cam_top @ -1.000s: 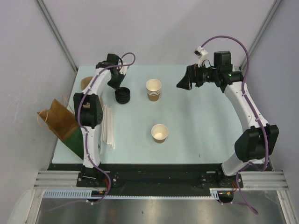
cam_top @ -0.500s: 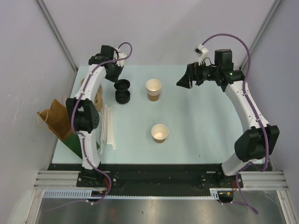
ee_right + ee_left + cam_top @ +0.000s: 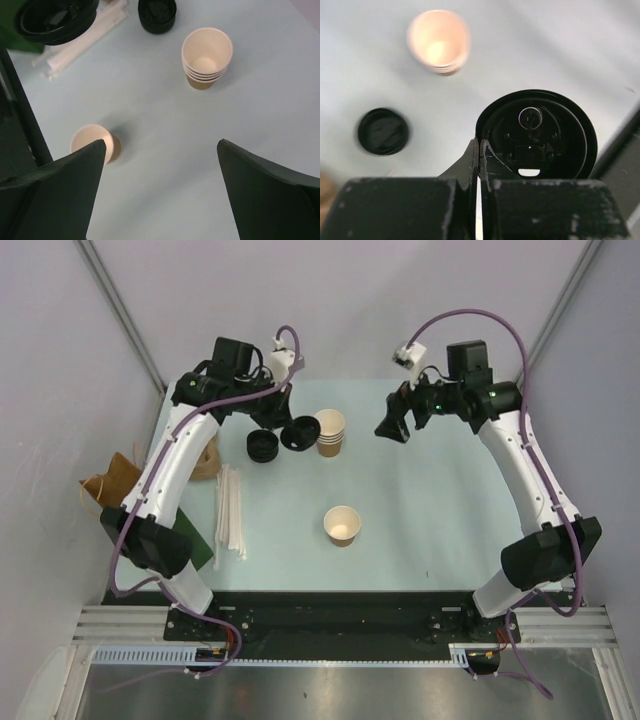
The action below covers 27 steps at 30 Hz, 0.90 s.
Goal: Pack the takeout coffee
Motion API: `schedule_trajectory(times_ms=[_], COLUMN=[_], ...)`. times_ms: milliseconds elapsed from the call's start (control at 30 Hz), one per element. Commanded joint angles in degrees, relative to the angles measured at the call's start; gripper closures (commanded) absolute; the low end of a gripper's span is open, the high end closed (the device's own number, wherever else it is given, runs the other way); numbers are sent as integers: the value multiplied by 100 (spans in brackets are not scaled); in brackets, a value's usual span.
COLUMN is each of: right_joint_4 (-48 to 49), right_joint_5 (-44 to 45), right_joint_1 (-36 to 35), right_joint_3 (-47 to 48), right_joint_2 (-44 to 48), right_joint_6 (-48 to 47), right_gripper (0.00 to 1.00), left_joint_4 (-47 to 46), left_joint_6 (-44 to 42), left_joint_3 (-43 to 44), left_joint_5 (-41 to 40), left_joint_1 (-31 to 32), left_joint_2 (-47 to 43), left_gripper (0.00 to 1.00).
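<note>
Over the table (image 3: 430, 500), left gripper (image 3: 478, 147) pinches a black lid (image 3: 545, 132), near rim hidden; right gripper (image 3: 161, 143) gapes.

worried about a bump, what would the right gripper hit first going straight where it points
Probably the bare table between the single cup and the cup stack; no object sits dead ahead of the right gripper, depth unclear.

lid (image 3: 555, 142): glossy plastic | cup (image 3: 342, 525): matt paper, smooth inside | table (image 3: 440, 510): smooth, matt | bag (image 3: 108, 486): creased matt paper | straws (image 3: 232, 512): matt paper wrappers
</note>
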<state>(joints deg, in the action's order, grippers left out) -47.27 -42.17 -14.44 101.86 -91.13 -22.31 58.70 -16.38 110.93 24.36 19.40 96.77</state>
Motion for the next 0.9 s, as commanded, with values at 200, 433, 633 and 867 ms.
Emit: schedule_trajectory(times_ms=[200, 433, 633, 867], right_joint_4=[-502, -915, -1179, -1153], right_joint_5=[1738, 2371, 2881, 3180], right_joint_1=[-2139, -3448, -4549, -4876], right_joint_3=[-808, -967, -1011, -870], right_joint_2=[1650, 1880, 1696, 1256], right_joint_6=[-2884, -3385, -3579, -3527], right_gripper=[1, 17, 34, 39], left_joint_4=[652, 871, 968, 1074], left_joint_6=[302, 153, 144, 83], left_joint_3=[-950, -1670, -1690, -1584], left_joint_5=[2290, 3030, 3233, 3128], left_joint_1=[372, 547, 583, 749], left_joint_2=[-255, -238, -53, 79], left_gripper=[100, 100, 100, 100])
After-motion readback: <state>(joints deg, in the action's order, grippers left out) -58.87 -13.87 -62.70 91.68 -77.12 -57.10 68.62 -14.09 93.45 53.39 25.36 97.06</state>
